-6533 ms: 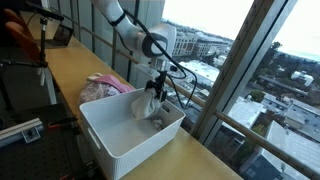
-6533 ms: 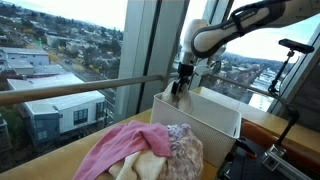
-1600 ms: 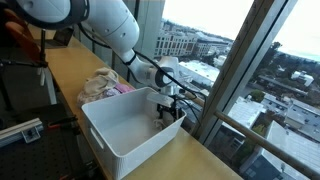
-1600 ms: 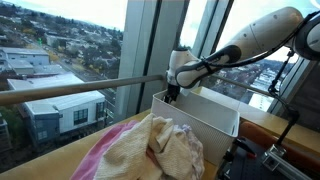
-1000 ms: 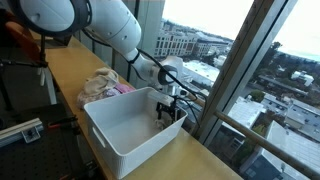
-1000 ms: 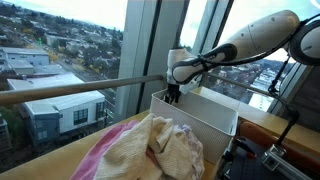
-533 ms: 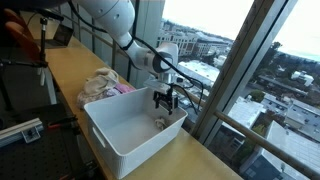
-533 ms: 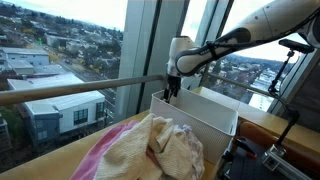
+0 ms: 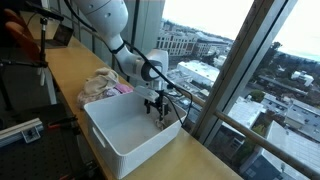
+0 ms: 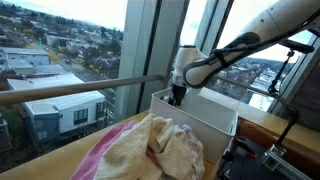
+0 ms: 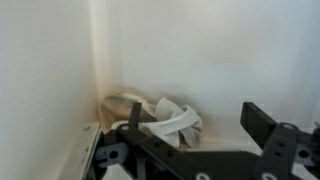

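Note:
My gripper hangs open over the far corner of a white plastic bin, and it is seen too at the bin's far end. In the wrist view the gripper holds nothing; a dark finger stands to the right. Below it a crumpled pale cloth lies in the corner of the bin, apart from the fingers. A pile of pink and cream clothes lies on the counter beside the bin and fills the foreground.
The bin stands on a long wooden counter along a floor-to-ceiling window with a metal rail. Tripods and dark gear stand on the room side. The bin's walls rise close around the gripper.
The gripper has lowered toward the bin's corner and shifted slightly toward the clothes pile, now open. The pale cloth stays in the bin.

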`<state>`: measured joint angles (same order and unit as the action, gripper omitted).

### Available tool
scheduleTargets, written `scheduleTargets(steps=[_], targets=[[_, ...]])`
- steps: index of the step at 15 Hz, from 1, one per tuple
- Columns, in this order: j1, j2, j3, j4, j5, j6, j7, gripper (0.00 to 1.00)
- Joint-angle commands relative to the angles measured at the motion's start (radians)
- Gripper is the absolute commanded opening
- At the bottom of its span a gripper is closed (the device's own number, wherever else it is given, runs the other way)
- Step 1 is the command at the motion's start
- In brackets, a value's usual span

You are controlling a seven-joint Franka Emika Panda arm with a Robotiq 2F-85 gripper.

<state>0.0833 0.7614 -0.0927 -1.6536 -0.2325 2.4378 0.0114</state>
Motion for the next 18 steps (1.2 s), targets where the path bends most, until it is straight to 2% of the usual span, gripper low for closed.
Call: scheduleTargets(steps=[1,6,12,17,18], targets=[[-0.006,-0.002,0.006,-0.033,-0.002,0.076,0.009,1.0],[-0.011,0.025,-0.005,0.009,-0.007,0.129,-0.007,1.0],[-0.034,0.091,-0.006,0.085,0.001,0.124,-0.021,1.0],[-0.046,0.181,-0.003,0.2,0.009,0.103,-0.025,1.0],[-0.046,0.195,-0.004,0.219,0.01,0.1,-0.024,0.75]])
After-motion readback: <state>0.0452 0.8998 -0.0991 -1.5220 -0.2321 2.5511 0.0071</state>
